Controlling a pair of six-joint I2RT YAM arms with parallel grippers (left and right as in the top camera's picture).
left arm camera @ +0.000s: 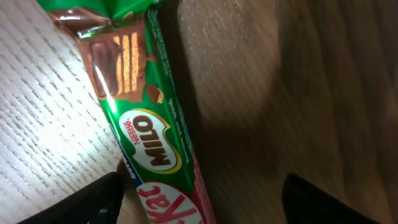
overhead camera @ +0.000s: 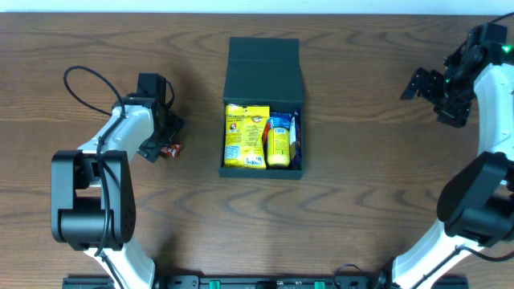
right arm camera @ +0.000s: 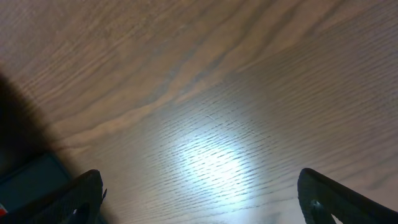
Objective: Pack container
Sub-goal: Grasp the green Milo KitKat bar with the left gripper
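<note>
**Overhead.** The box [overhead camera: 263, 60] sits mid-desk, nearer the far edge, with its lid [overhead camera: 263, 50] swung back flat toward that edge. Inside, a yellow packet [overhead camera: 246, 136] fills the left half. A yellow tube [overhead camera: 278, 145] lies in the right half on a blue packet [overhead camera: 293, 132]. Well to the box's left, the left gripper [overhead camera: 161, 140] hangs low over a small bar [overhead camera: 171, 149] on the desk [overhead camera: 361, 185]. The right gripper [overhead camera: 430, 88] is by the far right corner, well apart from the box.

**Left wrist.** Only here can the bar [left arm camera: 152, 124] be read: a green Milo wrapper with a red KitKat mark at its near end. It lies flat on the wood. The left gripper [left arm camera: 205, 205] has its fingers [left arm camera: 93, 202] spread wide, the bar just beside one of them and ungripped.

**Right wrist.** This view shows bare wood. The right gripper [right arm camera: 202, 199] has its fingers [right arm camera: 348, 199] spread wide, holding nothing. A dark teal corner [right arm camera: 31, 177] shows at the lower left; I cannot tell if it is the box.
</note>
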